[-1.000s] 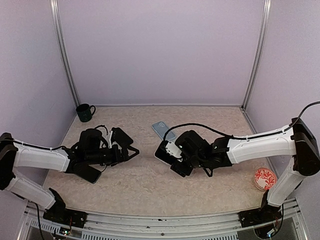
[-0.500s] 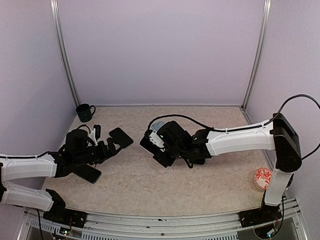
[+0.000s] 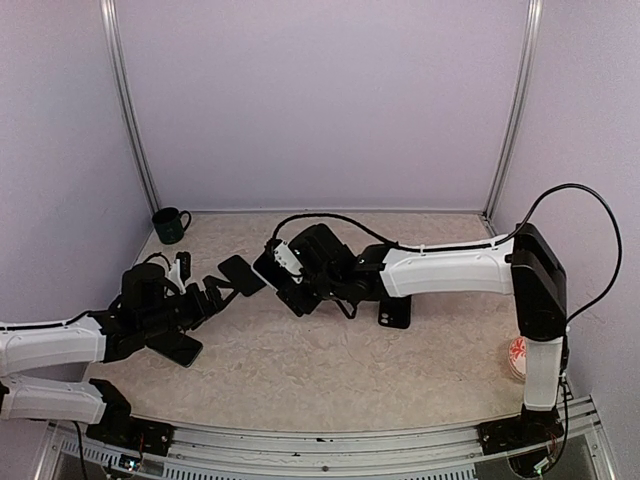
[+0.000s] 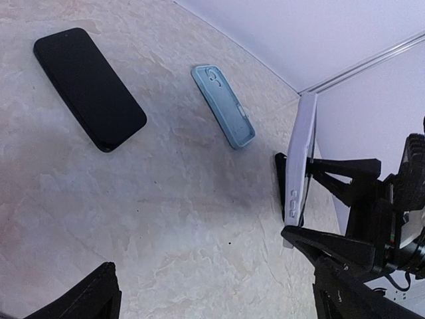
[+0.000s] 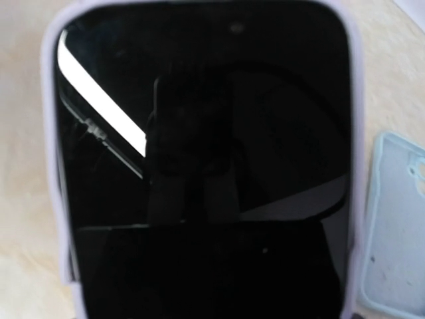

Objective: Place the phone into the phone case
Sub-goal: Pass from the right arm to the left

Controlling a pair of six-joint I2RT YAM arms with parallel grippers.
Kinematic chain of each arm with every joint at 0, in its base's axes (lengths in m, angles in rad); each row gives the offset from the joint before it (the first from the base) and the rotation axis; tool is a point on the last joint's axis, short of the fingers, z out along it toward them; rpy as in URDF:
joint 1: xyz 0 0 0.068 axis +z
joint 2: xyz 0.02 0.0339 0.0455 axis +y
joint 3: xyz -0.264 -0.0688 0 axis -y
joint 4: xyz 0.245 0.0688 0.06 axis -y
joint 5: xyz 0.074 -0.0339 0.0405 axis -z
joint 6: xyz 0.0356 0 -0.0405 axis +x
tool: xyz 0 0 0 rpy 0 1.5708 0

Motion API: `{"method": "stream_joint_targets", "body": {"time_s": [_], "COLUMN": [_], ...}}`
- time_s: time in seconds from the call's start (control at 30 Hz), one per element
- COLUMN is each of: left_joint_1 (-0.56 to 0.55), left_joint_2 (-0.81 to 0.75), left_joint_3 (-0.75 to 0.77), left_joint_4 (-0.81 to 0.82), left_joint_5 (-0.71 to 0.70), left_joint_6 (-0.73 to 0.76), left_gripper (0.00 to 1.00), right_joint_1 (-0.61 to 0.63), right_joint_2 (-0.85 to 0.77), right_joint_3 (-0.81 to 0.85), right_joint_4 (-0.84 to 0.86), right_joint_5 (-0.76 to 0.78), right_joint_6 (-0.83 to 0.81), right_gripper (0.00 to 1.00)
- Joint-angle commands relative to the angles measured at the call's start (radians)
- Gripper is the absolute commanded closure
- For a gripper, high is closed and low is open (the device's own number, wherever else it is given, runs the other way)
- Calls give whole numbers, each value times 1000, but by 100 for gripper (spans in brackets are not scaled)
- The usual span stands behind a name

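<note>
One phone gripped on edge by the right arm.
Pale-edged phone point(image 5: 199, 166), black screen, is clamped between the part-spread fingers of the right gripper point(image 4: 297, 197) above the table point(image 3: 300, 370), near a light-blue phone case point(image 4: 224, 106) and a black phone point(image 4: 89, 86) lying flat. Left gripper point(image 3: 203, 287) stands fully spread, empty.

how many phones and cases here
5: lilac-cased phone in right gripper, light blue case nearby, black slab ahead of left gripper, second slab under left arm, third slab by right forearm; more may be hidden.
</note>
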Motion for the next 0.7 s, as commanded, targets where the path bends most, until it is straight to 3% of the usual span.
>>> {"method": "stream_joint_targets", "body": {"time_s": [0.0, 0.3, 0.53, 0.67], "left_joint_1": [6, -23, -92, -114], "left_joint_2": [-19, 45, 132, 158], "left_joint_3": [-42, -36, 22, 31], "left_joint_4": [110, 295, 296, 320], "left_joint_5": [40, 45, -12, -35], "left_joint_6": [-23, -57, -38, -40], "left_gripper": [3, 10, 15, 25], "right_joint_1": [2, 43, 67, 79], "right_joint_2": [15, 34, 32, 33], "right_joint_3": [60, 72, 74, 72], "right_joint_4": [77, 105, 109, 108], "right_joint_5": [-52, -66, -67, -64], "right_joint_6": [69, 100, 123, 139], "right_gripper": [47, 47, 47, 47]}}
